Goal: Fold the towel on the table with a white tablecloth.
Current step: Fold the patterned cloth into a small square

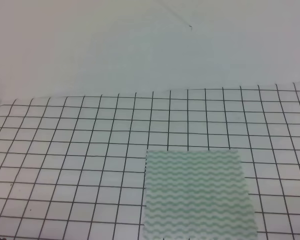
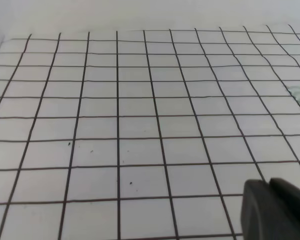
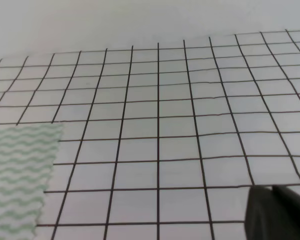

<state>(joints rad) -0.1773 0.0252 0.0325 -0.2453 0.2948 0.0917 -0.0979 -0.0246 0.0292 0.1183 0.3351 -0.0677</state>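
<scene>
Plain pale wall (image 1: 115, 45) fills the upper part of the exterior high view, smooth and unmarked apart from one faint thin line toward the upper right. Below it the table (image 1: 290, 90) runs the full width of the frame, covered by the tablecloth (image 1: 65, 150), a white cloth printed with thin black lines that make small squares; it lies mostly flat, with slight ripples along its far edge. A few tiny dark specks dot the squares at lower left in the left wrist view.

At the lower middle to lower right of the exterior high view lies the towel (image 1: 196, 195), a thin, pale rectangle with light green wavy horizontal stripes, spread flat across several grid squares, its lower edge cut off by the frame. Its corner shows at lower left in the right wrist view.

Dark, matte, blurred fingers (image 2: 277, 210) sit at each wrist view's lower right corner (image 3: 277, 212); whether either pair is clenched or released cannot be told. No writing is legible anywhere.
</scene>
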